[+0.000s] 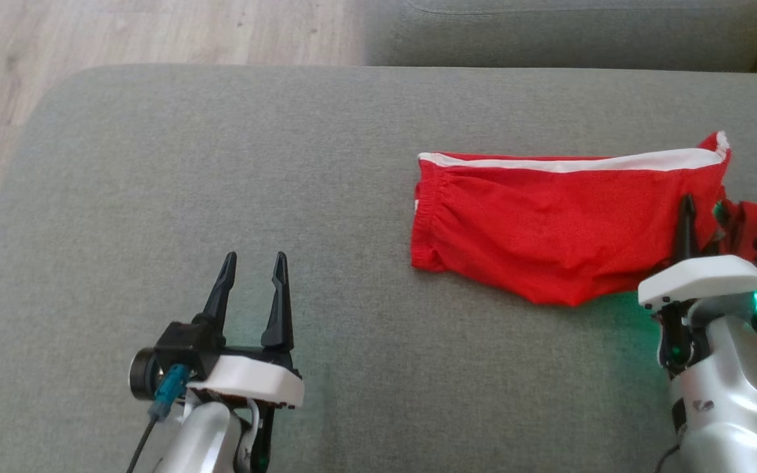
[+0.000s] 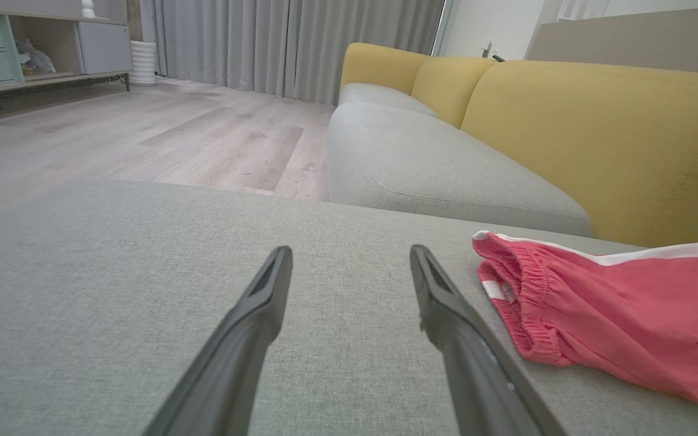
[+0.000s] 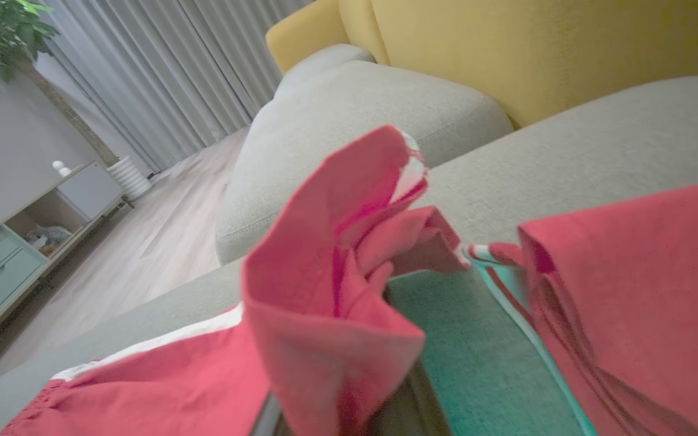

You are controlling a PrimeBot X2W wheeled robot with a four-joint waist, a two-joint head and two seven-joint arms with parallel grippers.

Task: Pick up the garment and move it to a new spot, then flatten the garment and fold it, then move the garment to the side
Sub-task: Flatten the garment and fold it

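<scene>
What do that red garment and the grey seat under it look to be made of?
Red garment: thin, soft matte cloth, likely a cotton or polyester knit; it drapes and creases, and one edge is gathered like elastic. Grey seat: matte woven upholstery with a fine visible weave.

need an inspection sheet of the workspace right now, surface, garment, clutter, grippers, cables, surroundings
surface: grey sofa cushion, flat.
job's things: red garment with a white stripe, lying on the cushion's right half, its right end bunched up.
clutter: another red garment, folded, at the right edge beside the right gripper.
grippers: left gripper open, low over the cushion, apart from the garment; right gripper shut on the garment's right end.
cables: blue-plugged cable at the left wrist.
surroundings: wood floor, yellow backrest, grey curtains, shelf unit.
</scene>
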